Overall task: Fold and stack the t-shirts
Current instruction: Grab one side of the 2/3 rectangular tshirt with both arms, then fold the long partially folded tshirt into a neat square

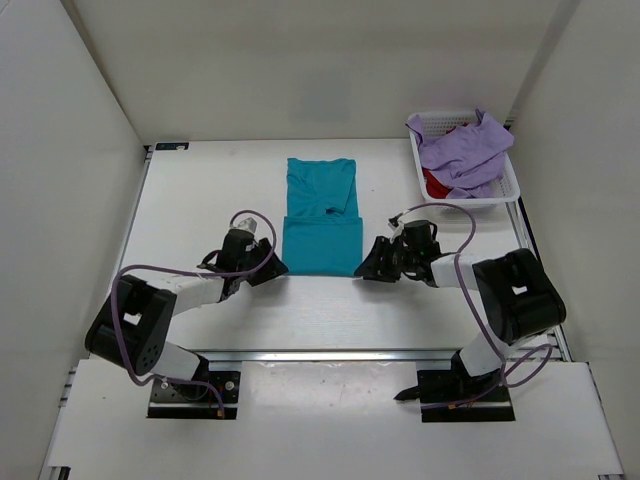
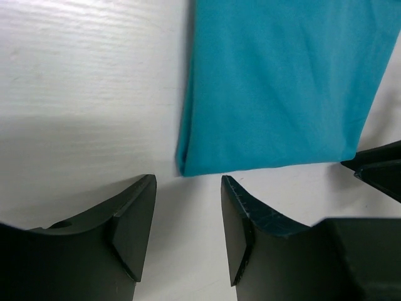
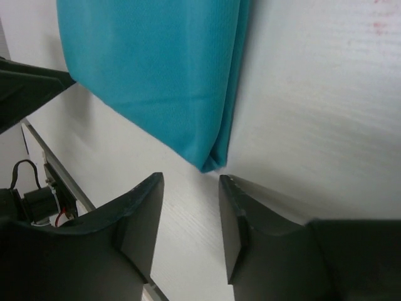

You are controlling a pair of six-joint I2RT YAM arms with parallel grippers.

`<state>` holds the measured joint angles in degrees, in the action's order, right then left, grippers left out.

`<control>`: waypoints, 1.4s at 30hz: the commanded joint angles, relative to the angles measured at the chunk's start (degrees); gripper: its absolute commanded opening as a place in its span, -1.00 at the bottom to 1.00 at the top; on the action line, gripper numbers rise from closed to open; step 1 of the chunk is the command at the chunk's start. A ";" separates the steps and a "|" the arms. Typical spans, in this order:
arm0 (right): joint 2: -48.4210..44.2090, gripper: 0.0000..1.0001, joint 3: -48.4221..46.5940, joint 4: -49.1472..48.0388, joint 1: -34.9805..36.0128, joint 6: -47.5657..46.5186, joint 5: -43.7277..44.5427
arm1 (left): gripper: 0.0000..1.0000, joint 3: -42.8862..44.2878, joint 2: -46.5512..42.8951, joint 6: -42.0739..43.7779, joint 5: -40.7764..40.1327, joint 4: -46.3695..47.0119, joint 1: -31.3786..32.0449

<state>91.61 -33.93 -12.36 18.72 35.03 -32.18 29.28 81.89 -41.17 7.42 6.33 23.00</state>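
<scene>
In the top view, the teal t-shirt (image 1: 321,215) is seen lying flat at the middle of the white table (image 1: 200,190), folded into a narrow strip running away from the arms, with a crosswise edge about halfway along it. The left gripper (image 1: 272,268) is placed low at the strip's near left corner and the right gripper (image 1: 366,270) at its near right corner. At the far right a white mesh basket (image 1: 510,185) is seen, in which the lavender t-shirt (image 1: 465,150) is heaped loosely over the red t-shirt (image 1: 436,183), only a small part of the latter being shown. In the left wrist view, the two dark fingers (image 2: 135,219) are held apart by a moderate gap with nothing between them; the near left corner of the teal cloth is found just beyond the fingertips, untouched, and the tip of the other gripper is glimpsed at the right edge. In the right wrist view, the fingers (image 3: 141,219) are likewise parted and nothing is gripped; the layered near right corner of the teal cloth lies just ahead of the gap, apart from both fingers
</scene>
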 commanded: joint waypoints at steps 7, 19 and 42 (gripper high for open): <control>6.65 -0.38 -1.93 -3.37 0.27 1.53 2.74 | -0.09 2.01 7.15 -0.40 -1.27 2.28 2.31; 1.48 -1.00 -0.62 -3.38 2.02 2.15 3.00 | -1.00 1.67 1.45 -1.11 -1.45 0.10 2.83; -43.21 -1.00 1.60 28.80 16.11 2.96 15.61 | -1.00 1.20 -45.00 -3.05 9.29 -26.65 1.26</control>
<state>45.50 -26.13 14.92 42.13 45.19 -11.90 24.18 31.18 -48.27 12.38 -26.24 27.70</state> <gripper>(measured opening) 0.009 0.045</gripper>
